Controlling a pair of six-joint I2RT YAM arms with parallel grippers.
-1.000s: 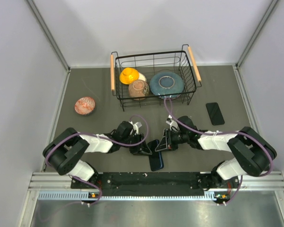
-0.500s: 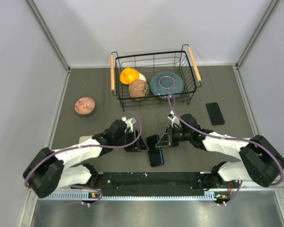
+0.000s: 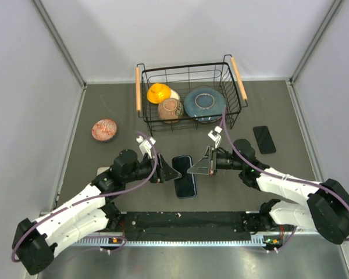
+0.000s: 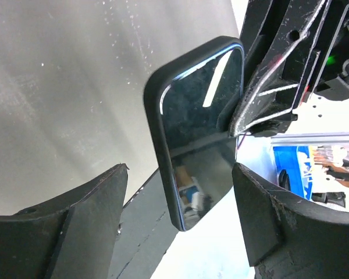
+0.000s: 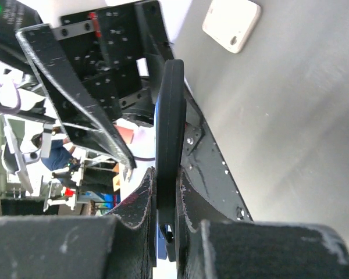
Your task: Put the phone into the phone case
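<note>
A black phone (image 3: pixel 184 176) with a glossy screen sits in a dark rim that looks like its case. My right gripper (image 3: pixel 196 169) is shut on its right edge and holds it above the table. In the right wrist view the slab (image 5: pixel 168 116) stands edge-on between the closed fingers (image 5: pixel 141 192), with a blue bit showing at its lower end. My left gripper (image 3: pixel 171 173) is open just left of the phone. In the left wrist view the screen (image 4: pixel 198 133) lies ahead between the spread fingers (image 4: pixel 99 197), not touched by them.
A second flat black phone-shaped slab (image 3: pixel 264 139) lies on the table at the right. A wire basket (image 3: pixel 239 87) with bowls and a plate stands at the back. A patterned bowl (image 3: pixel 104 129) sits at the left. A white flat item (image 5: pixel 231 24) lies under my left arm.
Both arms have reached farther from the near edge. The phone has moved up and away from the front edge in my right gripper. The left gripper has moved along beside it.
</note>
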